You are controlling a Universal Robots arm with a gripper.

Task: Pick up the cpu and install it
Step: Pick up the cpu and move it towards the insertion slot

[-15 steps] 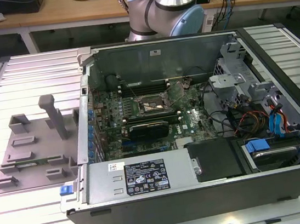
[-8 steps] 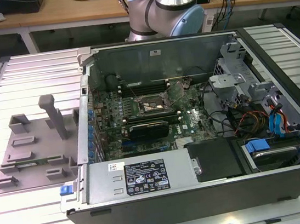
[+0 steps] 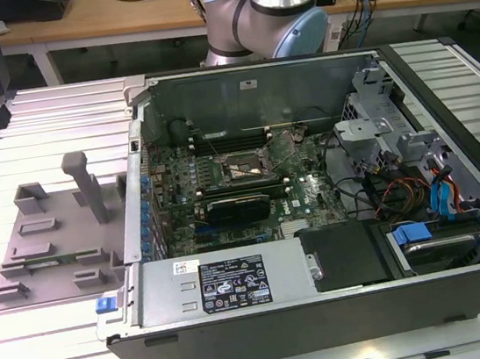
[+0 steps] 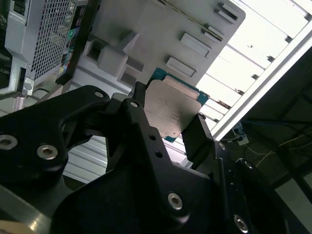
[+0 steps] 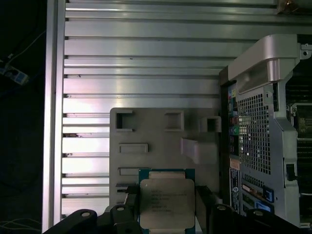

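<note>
Gripper (image 5: 166, 213) closed to chip width on the cpu (image 5: 166, 201), pads pinching two opposite edges, probably to spare its faces. Chip held flat over the grey fixture tray (image 5: 146, 131), on the exterior view's left of the open computer case (image 3: 326, 296). Motherboard socket (image 3: 240, 169) lies well apart.
</note>
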